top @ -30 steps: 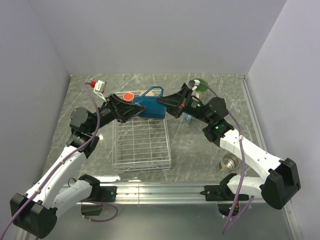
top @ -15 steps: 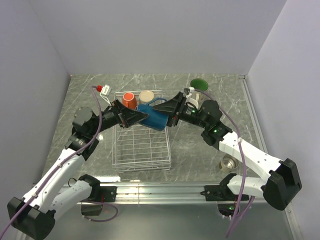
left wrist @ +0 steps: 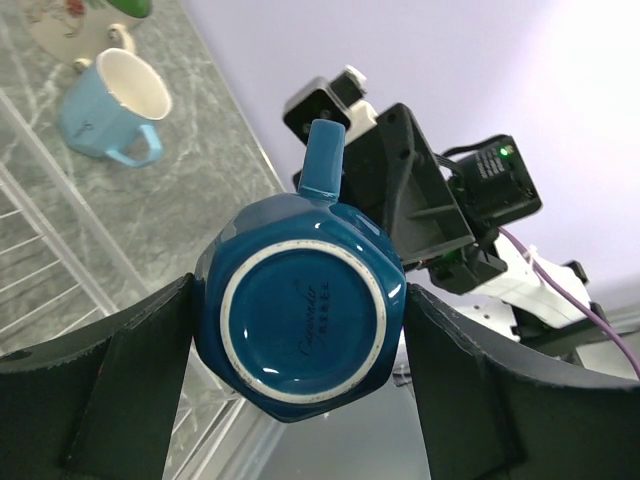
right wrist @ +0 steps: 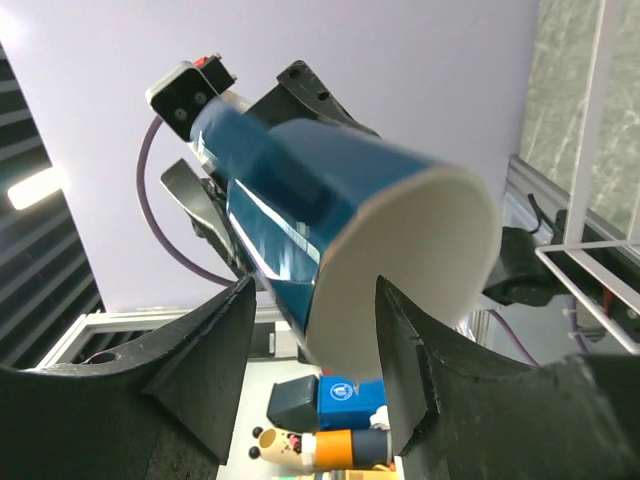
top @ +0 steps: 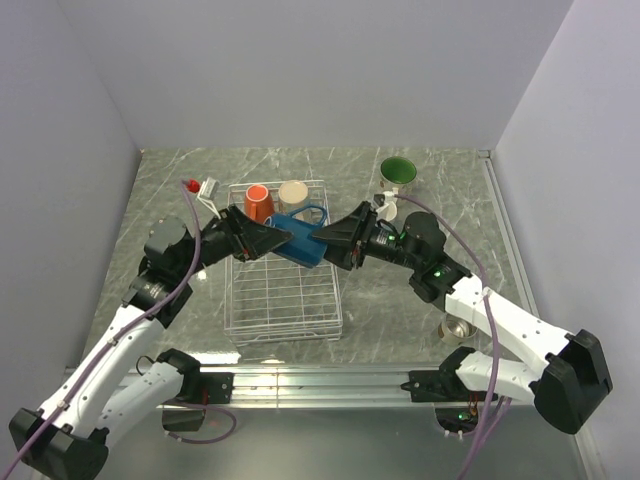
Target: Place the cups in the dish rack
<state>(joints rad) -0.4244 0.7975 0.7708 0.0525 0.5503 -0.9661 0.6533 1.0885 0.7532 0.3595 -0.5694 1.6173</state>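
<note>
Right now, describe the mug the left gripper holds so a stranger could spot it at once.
Find the white wire dish rack in the middle of the table. Over its far end the left gripper holds the dark blue mug on its side. The orange mug and beige mug behind it stand upside down in the rack.

A mug (top: 299, 243) hangs over the dish rack (top: 285, 303) holding two cups (top: 257, 203).

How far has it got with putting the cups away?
Done: the orange cup and the beige cup sit at the far end of the dish rack. In hand: the left tool grips the dark blue cup above the rack, with the right tool open at its mouth. Left on the table: the green-lined cup, the light blue cup and the metallic cup.
</note>
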